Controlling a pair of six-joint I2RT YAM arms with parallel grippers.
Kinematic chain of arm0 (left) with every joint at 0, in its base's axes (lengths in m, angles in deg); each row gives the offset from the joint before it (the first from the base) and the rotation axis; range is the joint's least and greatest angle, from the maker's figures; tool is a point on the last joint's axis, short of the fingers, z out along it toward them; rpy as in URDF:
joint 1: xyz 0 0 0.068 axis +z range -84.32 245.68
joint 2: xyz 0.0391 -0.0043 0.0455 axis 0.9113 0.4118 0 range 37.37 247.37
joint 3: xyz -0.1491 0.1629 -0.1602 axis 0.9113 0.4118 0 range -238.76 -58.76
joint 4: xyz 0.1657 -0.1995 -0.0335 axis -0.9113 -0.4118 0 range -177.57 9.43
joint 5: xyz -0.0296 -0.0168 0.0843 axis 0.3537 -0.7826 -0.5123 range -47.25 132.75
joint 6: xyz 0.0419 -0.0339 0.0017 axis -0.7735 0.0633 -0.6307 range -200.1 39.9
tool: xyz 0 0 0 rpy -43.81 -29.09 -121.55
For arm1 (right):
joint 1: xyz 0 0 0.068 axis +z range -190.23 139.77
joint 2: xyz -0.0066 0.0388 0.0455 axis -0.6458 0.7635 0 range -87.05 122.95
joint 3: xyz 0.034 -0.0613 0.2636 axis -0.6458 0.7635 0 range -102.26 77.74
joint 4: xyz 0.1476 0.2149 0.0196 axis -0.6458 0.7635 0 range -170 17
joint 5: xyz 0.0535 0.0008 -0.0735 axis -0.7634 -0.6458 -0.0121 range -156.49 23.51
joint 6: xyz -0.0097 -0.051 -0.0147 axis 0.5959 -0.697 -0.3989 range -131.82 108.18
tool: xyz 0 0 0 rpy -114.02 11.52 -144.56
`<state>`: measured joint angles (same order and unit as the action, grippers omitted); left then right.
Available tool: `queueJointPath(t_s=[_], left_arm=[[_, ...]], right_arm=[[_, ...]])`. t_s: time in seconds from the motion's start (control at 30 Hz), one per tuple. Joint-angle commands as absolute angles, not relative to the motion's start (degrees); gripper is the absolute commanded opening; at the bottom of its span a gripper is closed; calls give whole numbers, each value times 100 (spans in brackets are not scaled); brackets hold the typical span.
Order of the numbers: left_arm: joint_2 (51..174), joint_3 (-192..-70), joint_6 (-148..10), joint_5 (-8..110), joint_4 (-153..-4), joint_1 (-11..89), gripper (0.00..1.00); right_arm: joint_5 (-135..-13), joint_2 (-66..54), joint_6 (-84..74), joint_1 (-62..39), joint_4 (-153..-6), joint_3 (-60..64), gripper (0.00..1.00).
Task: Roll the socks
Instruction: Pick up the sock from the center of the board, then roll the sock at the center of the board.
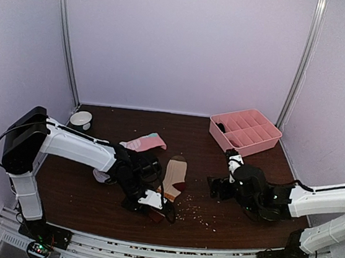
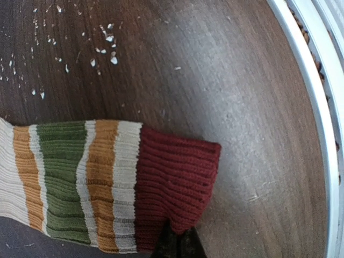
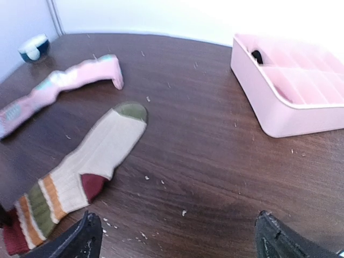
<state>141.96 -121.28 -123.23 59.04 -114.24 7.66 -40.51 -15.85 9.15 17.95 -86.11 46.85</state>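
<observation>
- The left end effector (image 2: pixel 176 243) is working at the near edge of the dark brown wooden desk (image 2: pixel 242 97). Its fingers are pressed together and appear to be pinching the lower rim of the maroon cuff on the ribbed beige fabric sock (image 2: pixel 107 183), which is banded in green and orange.
- That cuff is lying flat and unturned in the left wrist view, with no fold or coil showing. I am judging the first roll as only just being started.
- The right end effector (image 3: pixel 180 239) is hovering over bare desk to the right of this sock, near it but apart. Its fingers are spread wide, with nothing between them.
- From the pinched cuff, the beige sock is stretching out at full length towards the far side. Its maroon heel is lying on the desk and its olive toe is pointing away, roughly at the desk's middle.
- Pale crumbs (image 1: pixel 197 213) are lying scattered around its near end.
- Farther off and to the left, the pink fabric sock with mint-green patches (image 1: pixel 146 142) is lying flat, apart from the beige one and touched by neither arm. All of its rolling is waiting to be done.
- At the far right the pink plastic divided tray (image 3: pixel 269 110) is sitting, and at the far left a small white bowl (image 1: pixel 81 118). Neither is being used.
- By my reading, nearly the whole task is remaining.
</observation>
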Motion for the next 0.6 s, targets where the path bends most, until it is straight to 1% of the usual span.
queueJointPath(t_s=[0.0,0.03,0.07,0.13,0.23,0.37,0.47,0.57], left_arm=[[14547,-12660,-11905,6790,-12200,1086,0],[14614,-12762,-11870,6959,-12337,1161,0],[14687,-12853,-11854,7072,-12453,1228,0],[14802,-12972,-11842,7190,-12606,1323,0],[14971,-13125,-11822,7367,-12781,1432,0],[15305,-13436,-11650,7753,-13108,1629,1],[15615,-13714,-11605,8012,-13503,1712,1],[15736,-13846,-11593,8078,-13649,1763,1]], right_arm=[[-4677,-2240,309,2134,-10426,5794,99],[-4914,-2334,24,2325,-10992,6137,100],[-5089,-2370,-92,2480,-11259,6319,100],[-5079,-2323,-182,2752,-10835,6272,100],[-4631,-2039,-527,3406,-10656,6186,100],[-4464,-1218,-784,3993,-10586,5737,100],[-4605,-451,-933,4236,-10331,4977,93],[-4668,208,-1185,4456,-10733,4625,89]])
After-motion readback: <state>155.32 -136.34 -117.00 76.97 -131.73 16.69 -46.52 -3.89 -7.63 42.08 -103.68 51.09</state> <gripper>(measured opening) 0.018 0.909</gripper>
